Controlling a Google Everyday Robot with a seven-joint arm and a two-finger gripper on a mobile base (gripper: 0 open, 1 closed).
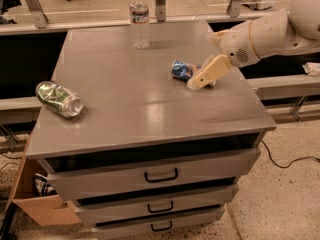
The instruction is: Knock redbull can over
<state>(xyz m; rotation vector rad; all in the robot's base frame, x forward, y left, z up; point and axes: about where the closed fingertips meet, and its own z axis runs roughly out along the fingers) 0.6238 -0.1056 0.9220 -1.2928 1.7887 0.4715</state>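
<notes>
One grey cabinet (pixel 150 109) has three drawers (pixel 160 174), all closed, so their contents are hidden. One pale arm (pixel 265 34) reaches in over its top from picture right. One open cardboard box (pixel 42 209) sits on the floor, far below and picture left of the gripper (pixel 196 84); what is in it is unclear. One water bottle (pixel 139 18) stands upright behind the gripper. Two cans lie on their sides: the redbull can (pixel 180 69) just beside the gripper, and the green can (pixel 59 99) well apart at the left edge. The gripper is open.
</notes>
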